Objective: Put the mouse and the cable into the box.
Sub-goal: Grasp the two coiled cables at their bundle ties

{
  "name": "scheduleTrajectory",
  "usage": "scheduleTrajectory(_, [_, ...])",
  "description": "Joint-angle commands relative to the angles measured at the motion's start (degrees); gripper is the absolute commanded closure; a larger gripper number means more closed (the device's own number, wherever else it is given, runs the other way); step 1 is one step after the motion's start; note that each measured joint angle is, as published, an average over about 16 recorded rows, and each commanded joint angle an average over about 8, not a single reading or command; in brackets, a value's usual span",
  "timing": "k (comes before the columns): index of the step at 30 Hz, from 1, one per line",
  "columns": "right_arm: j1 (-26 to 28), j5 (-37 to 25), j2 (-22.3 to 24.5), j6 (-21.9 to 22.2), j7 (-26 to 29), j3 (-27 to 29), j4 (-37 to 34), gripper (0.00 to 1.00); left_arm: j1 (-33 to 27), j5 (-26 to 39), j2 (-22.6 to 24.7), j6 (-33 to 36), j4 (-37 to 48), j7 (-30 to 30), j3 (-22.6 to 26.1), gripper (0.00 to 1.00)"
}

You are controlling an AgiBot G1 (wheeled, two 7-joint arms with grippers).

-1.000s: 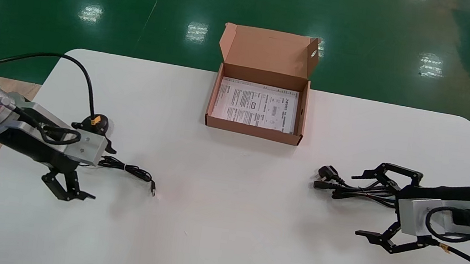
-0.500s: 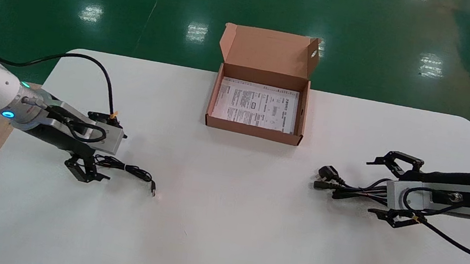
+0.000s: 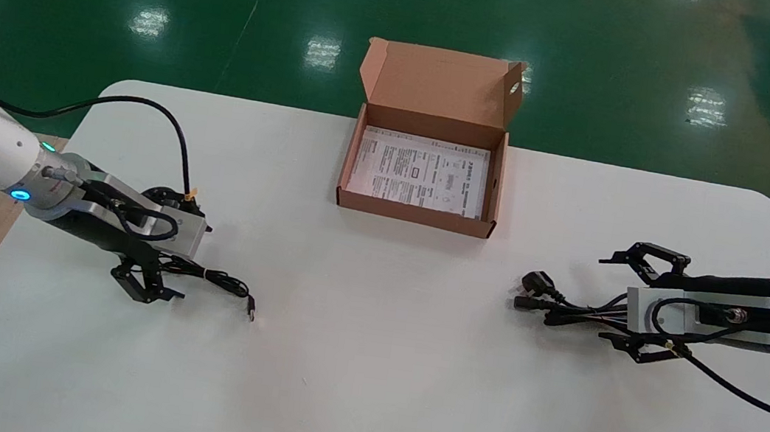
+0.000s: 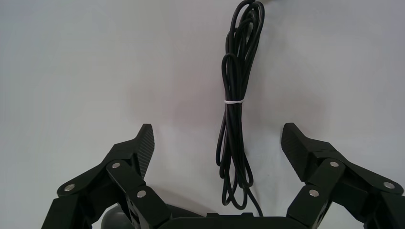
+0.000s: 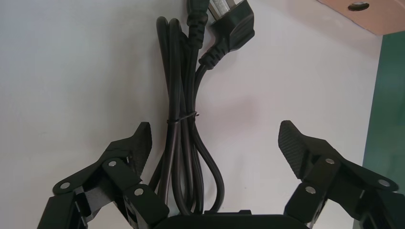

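The left gripper [image 4: 217, 140] is spread wide astride the mouse cord [image 4: 234, 102], mouse [image 4: 111, 220] nearly hidden beneath it; right gripper [image 5: 215, 136] likewise spread astride the cable [image 5: 179, 119]; box [image 3: 415, 214] well apart; lifted by cord alone, I'd guess, the mouse dangles and snags the box.

box [image 3: 415, 215] far centre on table [image 3: 362, 391] | leaflet [image 3: 420, 172] in box | mouse cord [image 3: 217, 276] left | cable [image 3: 568, 312] right
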Motion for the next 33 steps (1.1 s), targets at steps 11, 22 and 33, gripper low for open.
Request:
scheduleTrajectory(11, [-0.2,0.2,0.3,-0.6,0.0,0.1,0.9,1.0,0.1,-0.2,-0.4,0.4,-0.9,-0.4,-0.1,1.0])
scheduleTrajectory(22, [-0.3,0.2,0.4,-0.9,0.1,0.1,1.2,1.0,0.1,-0.3,-0.6,0.5,-1.2,-0.4,-0.1,1.0])
scheduleTrajectory(33, [-0.4,0.3,0.5,-0.9,0.1,0.1,1.3,1.0,0.1,-0.3,-0.6,0.6,-1.4,-0.5,-0.2,1.0])
